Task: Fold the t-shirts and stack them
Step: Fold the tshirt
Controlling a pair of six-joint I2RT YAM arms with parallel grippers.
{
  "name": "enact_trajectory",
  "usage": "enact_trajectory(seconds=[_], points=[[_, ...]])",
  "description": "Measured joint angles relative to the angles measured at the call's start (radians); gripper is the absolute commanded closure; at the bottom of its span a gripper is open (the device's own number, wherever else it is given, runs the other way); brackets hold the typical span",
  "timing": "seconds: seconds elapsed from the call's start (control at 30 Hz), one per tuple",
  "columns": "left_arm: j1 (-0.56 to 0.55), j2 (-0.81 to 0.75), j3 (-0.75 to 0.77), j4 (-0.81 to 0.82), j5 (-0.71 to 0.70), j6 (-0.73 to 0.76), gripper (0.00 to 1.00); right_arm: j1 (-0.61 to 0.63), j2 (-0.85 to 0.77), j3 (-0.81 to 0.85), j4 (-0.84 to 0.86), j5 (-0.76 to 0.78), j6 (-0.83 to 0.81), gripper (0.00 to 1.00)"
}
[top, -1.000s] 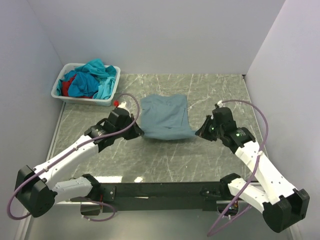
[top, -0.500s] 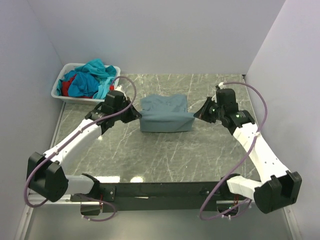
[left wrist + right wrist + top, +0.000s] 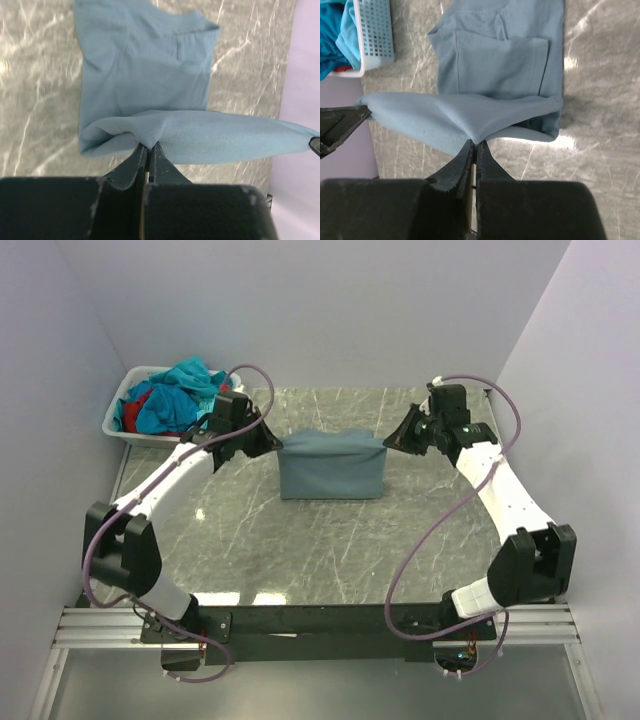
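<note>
Dusty grey-blue cloth t-shirt, pinched tight at both ends of one raised edge: left fingers on its left corner, right fingers on its right. Stretched crosswise between them, equally near each; remainder flat on grey marble desk beneath.

From above I lose both fingertip pairs, left end effector and right end effector, in the raised edge of the grey-blue t-shirt, basket corner behind my left arm, heaped t-shirts inside too tangled to count
</note>
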Motion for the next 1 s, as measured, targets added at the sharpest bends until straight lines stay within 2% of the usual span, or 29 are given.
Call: enact_trajectory(seconds=[0.37, 1.0], points=[[0.048, 0.236, 0.189, 0.000, 0.033, 0.011, 0.99, -0.034, 0.211, 0.153, 0.015, -0.038, -0.007, 1.00], [0.098, 0.529, 0.441, -0.016, 0.069, 0.024, 0.99, -0.064, 0.552, 0.398, 0.027, -0.076, -0.010, 1.00]])
